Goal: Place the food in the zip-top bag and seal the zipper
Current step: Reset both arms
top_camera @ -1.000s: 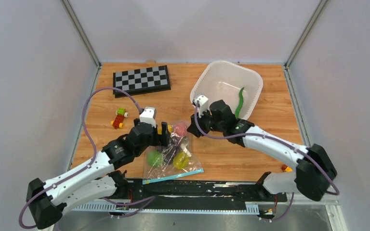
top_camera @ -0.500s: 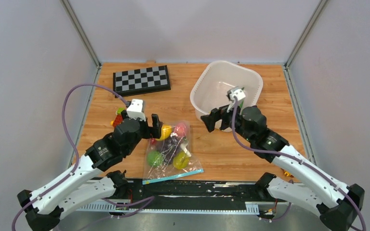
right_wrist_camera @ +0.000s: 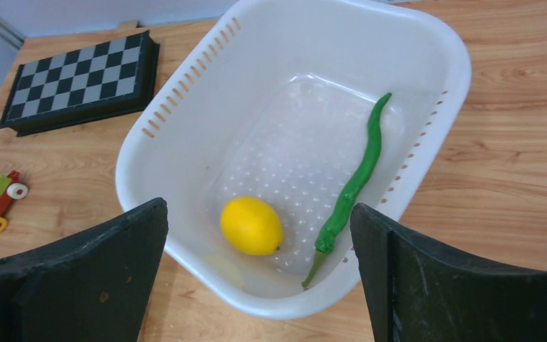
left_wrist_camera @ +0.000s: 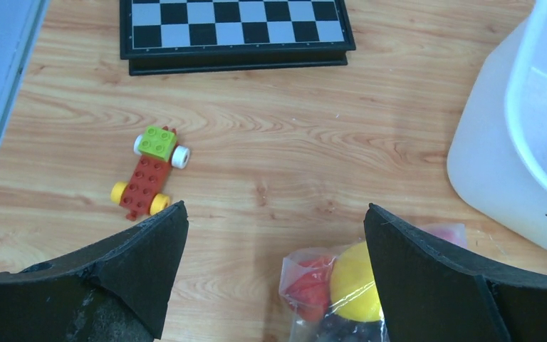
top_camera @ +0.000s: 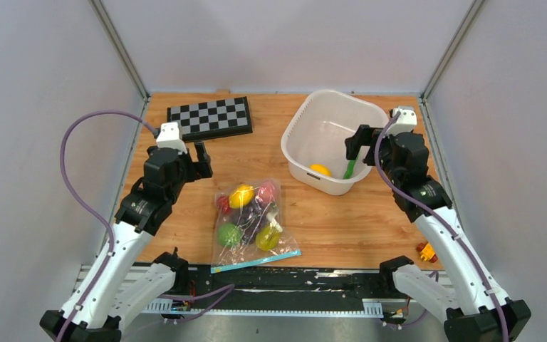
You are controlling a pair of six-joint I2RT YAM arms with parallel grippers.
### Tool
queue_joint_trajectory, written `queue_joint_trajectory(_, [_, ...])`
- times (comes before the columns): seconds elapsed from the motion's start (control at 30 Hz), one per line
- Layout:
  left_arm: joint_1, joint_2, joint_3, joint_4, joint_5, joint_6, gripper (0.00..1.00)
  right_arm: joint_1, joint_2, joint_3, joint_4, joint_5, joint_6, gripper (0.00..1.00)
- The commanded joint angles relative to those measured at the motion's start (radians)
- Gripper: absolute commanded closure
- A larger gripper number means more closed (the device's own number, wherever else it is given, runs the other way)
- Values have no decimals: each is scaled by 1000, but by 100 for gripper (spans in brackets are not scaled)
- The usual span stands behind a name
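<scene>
Zip-top bag (top_camera: 253, 225) lying flat on the table (top_camera: 342, 228) near its front edge, zipper (top_camera: 256, 261) toward the arm bases, several fruits inside; one yellow lemon (right_wrist_camera: 251, 225) and a green chili (right_wrist_camera: 352, 189) lie in the white basket (right_wrist_camera: 185, 107); left jaws spread wide, empty, above the table beside the bag; right jaws spread wide, empty, over the basket.

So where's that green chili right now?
In the right wrist view the chili lies inside the white basket, along its right wall, just right of the yellow lemon; from above, the basket sits at the far right of the table.
</scene>
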Motion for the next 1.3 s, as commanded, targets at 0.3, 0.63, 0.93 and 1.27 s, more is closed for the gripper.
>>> queue_joint_trajectory(0.3, [160,99,156,-49,93,-201,0,-214,31,117,-92,-15,28,0])
queue_joint_trajectory(0.63, [160,6,142,-91,21,-163,0,-214,138,252,-104,6,49,0])
queue_joint_trajectory(0.93, [160,61,218,-207,-53,-101,0,-214,177,310,-123,5,33,0])
queue_joint_trajectory(1.27, [160,97,264,-130,-37,-124,0,-214,96,303,-183,-153,-74,0])
